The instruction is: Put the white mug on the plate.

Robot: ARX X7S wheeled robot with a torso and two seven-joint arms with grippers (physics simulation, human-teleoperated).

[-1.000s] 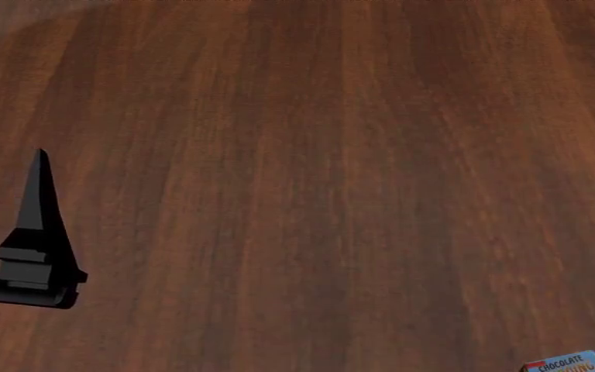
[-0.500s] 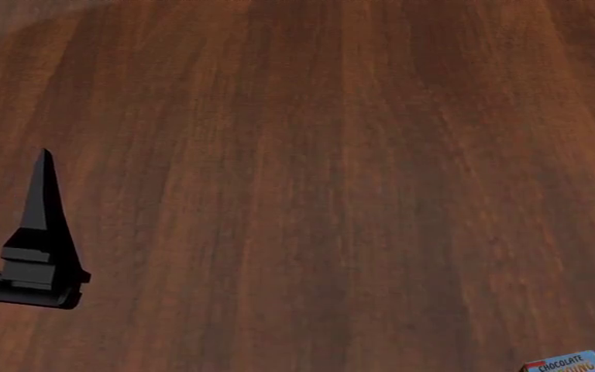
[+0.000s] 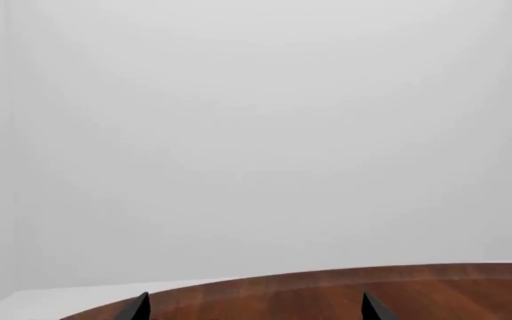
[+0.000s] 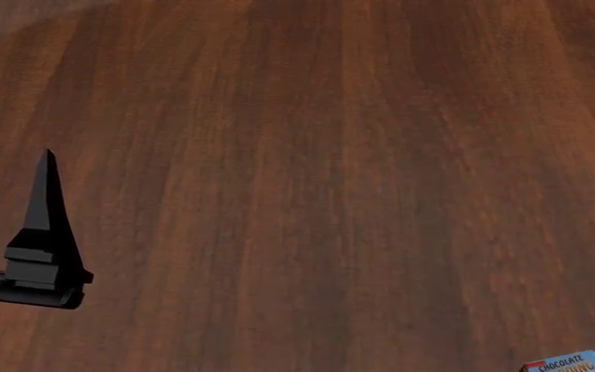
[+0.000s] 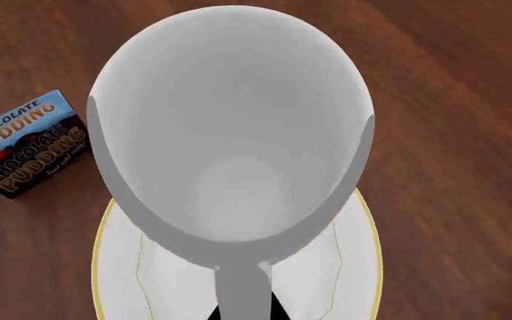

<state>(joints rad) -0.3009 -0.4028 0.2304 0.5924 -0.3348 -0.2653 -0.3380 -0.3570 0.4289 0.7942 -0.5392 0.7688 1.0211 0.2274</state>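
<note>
In the right wrist view I look straight down into the white mug (image 5: 229, 133). My right gripper (image 5: 243, 312) is shut on its grey-shaded handle, with a black finger on either side. The mug is over the plate (image 5: 349, 280), a white dish with a thin gold rim; I cannot tell whether it touches. My left gripper (image 3: 254, 311) is open and empty, its tips far apart above the table's far edge. One left finger (image 4: 44, 225) shows at the head view's left. The mug, plate and right gripper are out of the head view.
A blue-and-brown chocolate pudding box (image 5: 29, 143) lies on the table beside the plate, and its corner shows at the head view's bottom right (image 4: 566, 363). The brown wooden table (image 4: 328, 170) fills the head view. A plain grey wall (image 3: 256, 133) stands beyond the table's edge.
The left gripper's finger has drifted slightly to the right in the head view. Nothing else has visibly moved.
</note>
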